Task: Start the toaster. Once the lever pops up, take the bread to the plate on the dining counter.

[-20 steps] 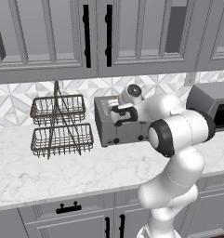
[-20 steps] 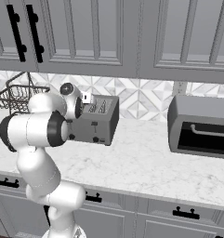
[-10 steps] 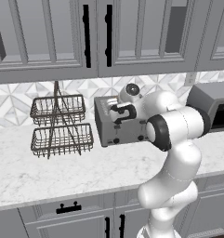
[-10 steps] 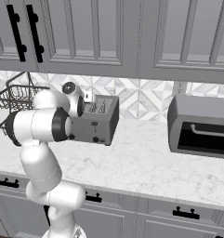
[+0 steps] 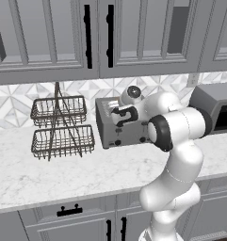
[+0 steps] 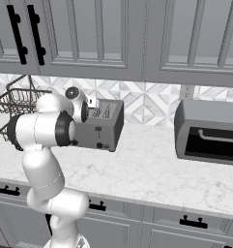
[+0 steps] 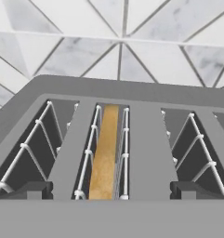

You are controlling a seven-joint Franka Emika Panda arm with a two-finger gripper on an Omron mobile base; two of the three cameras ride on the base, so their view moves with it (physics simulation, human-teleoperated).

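With jaws spread wide and empty above the toaster (image 7: pixel 132 97), bread (image 7: pixel 105 153) seated in a slot beneath the gripper (image 5: pixel 120 114): risk of descending fingers missing the front lever.

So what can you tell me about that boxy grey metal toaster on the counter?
The boxy grey metal toaster stands upright on the white marble counter near the tiled wall, beside a wire basket rack. Small dark knobs dot its front. From above, its slots show white wire guides, and one holds a thin tan-crusted bread slice on edge. The robot's hand hangs just over it.
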